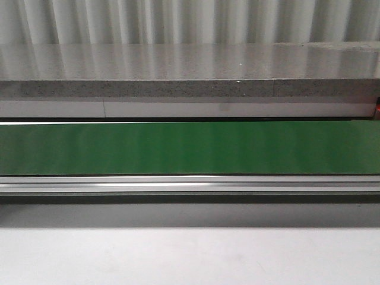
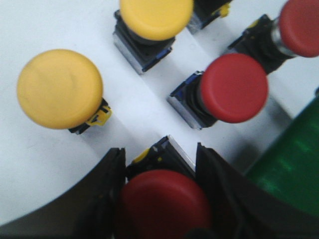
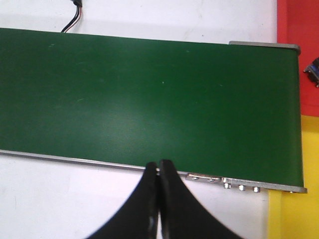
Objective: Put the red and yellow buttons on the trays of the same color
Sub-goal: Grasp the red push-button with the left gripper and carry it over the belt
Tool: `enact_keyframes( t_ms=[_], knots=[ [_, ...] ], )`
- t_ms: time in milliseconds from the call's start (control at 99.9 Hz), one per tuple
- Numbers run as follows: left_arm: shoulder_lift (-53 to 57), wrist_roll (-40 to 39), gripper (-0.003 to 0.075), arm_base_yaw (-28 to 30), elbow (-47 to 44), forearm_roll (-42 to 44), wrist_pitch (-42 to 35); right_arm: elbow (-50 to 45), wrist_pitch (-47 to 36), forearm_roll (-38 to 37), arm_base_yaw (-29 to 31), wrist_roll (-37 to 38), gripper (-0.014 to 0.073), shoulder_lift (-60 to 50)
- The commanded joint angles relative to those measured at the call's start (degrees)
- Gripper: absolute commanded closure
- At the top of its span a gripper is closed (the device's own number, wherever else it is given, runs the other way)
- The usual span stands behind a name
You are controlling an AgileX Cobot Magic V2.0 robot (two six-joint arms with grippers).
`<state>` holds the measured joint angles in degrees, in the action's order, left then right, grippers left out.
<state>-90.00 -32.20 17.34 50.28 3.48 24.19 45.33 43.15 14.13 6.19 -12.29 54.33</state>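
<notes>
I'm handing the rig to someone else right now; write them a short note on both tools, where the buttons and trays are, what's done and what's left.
Left tool: shut on a red button, which has not been lifted clear of the white table.
Right tool: shut, empty, over the near edge of the green belt.
Loose by the left tool: two yellow buttons and two more red buttons.
Trays: corners of the red tray and the yellow tray show past the belt's end, in the right wrist view. Something dark lies on the red one, a button by the look of its base.
Done: one button seen on the red tray.
Left: the other five buttons.
</notes>
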Motion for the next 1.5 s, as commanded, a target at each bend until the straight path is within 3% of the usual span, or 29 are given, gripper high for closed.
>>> enact_keyframes(
  t_ms=[0, 210, 340, 540, 771, 1201, 1321, 1491],
  knots=[
    [4.49, 0.77, 0.074, -1.46, 1.66, -0.11, -1.71, 1.47, -2.45, 0.61, -0.03, -0.52, 0.0661, -0.79],
    [11.55, 9.14, 0.074, -4.22, 4.03, 0.02, 2.04, 1.47, -2.45, 0.61, -0.03, -0.52, 0.0661, -0.79],
    [12.62, 18.79, 0.074, -6.81, 10.31, 0.02, 12.01, 1.47, -2.45, 0.61, -0.03, -0.52, 0.0661, -0.79],
    [11.63, 24.64, 0.074, -12.48, 17.17, 0.12, 20.01, 1.47, -2.45, 0.61, -0.03, -0.52, 0.0661, -0.79],
    [6.95, 25.8, 0.074, -16.32, 18.81, 0.81, 21.52, 1.47, -2.45, 0.61, -0.03, -0.52, 0.0661, -0.79],
    [0.32, 25.8, 0.0727, -16.43, 18.81, 0.81, 21.87, 1.47, -2.45, 0.61, -0.03, -0.52, 0.0661, -0.79],
    [0.29, 25.8, 0.058, -16.43, 18.81, 0.61, 22.16, 1.47, -2.45, 0.61, -0.03, -0.52, 0.0661, -0.79],
    [0.29, 25.94, 0.0153, -16.43, 18.81, -0.06, 23.6, 1.47, -2.45, 0.61, -0.03, -0.52, 0.0661, -0.79]
  ],
)
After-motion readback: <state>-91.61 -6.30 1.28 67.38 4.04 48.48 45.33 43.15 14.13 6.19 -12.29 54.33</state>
